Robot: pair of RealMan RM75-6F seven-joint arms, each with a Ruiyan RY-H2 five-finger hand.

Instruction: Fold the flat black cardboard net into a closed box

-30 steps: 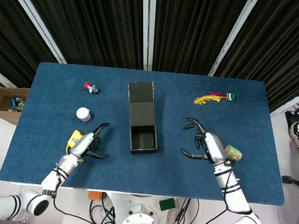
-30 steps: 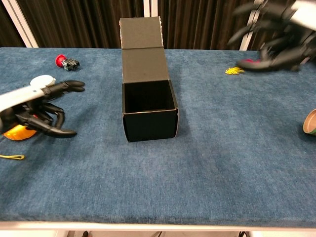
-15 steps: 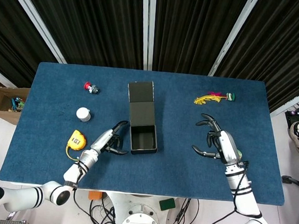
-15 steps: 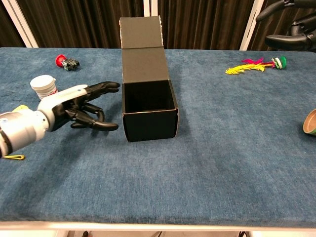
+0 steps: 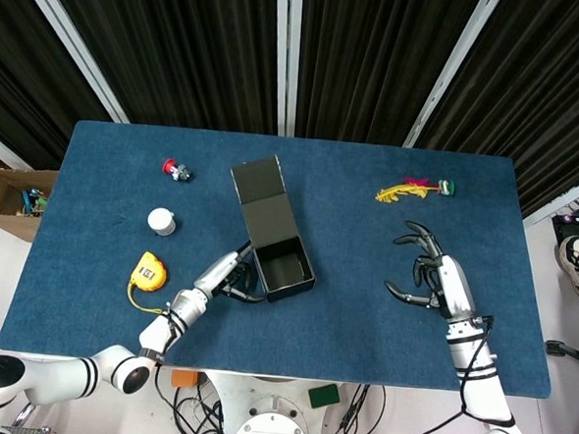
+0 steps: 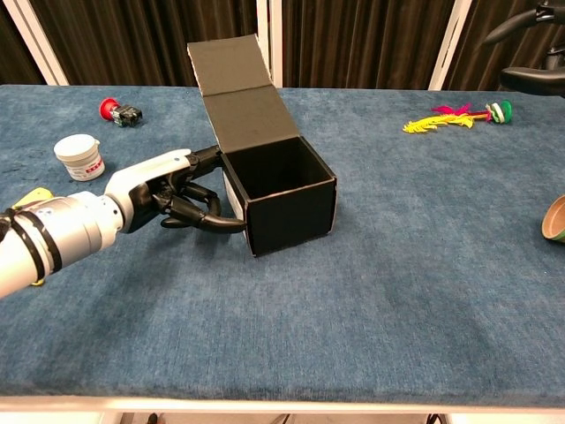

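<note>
- The box (image 5: 276,244) stands near the middle of the table (image 5: 362,320), open on top, its lid flap lying back toward the far edge.
- The left hand (image 6: 172,190) presses its curled fingers against the left wall of the box; it grips nothing.
- The right hand (image 5: 438,281) is spread, above the table near the right edge.
- Since half a second ago the box has turned askew, and the left hand has reached it.
</note>
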